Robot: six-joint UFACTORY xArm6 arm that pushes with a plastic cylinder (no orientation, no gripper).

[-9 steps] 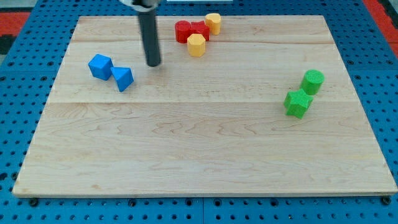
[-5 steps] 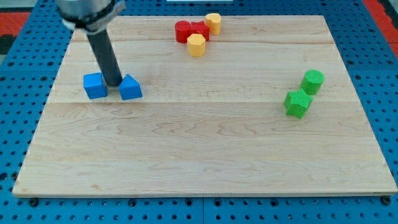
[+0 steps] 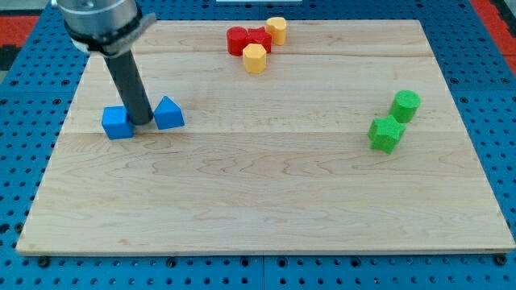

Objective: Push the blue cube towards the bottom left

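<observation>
Camera view shows the wooden board (image 3: 266, 201) lying on a blue pegboard surface (image 3: 24, 105), with my tip (image 3: 142, 122) planted on the board near its left side, in the narrow gap between two blue blocks. The blue cube (image 3: 118, 122) sits just to the view's left of my tip, touching it or very nearly so; I cannot tell which. The blue wedge-shaped block (image 3: 168, 113) stands just to the view's right of my tip. The rod carries no jaws, so there is nothing to report as released or clenched; it is a plain dark shaft rising toward the view's top left. Both blue blocks are in the left half of the board, somewhat above its middle height. Near the view's top centre I note a cluster: a red cylinder (image 3: 236, 39) touching a second red block (image 3: 259, 38) whose shape I cannot make out, a yellow block (image 3: 276, 29) at that block's right, and a yellow hexagonal block (image 3: 255, 58) just below the red pair. At the view's right, well apart from the rest, a green cylinder (image 3: 405, 105) stands just above a green star-shaped block (image 3: 386, 134).
</observation>
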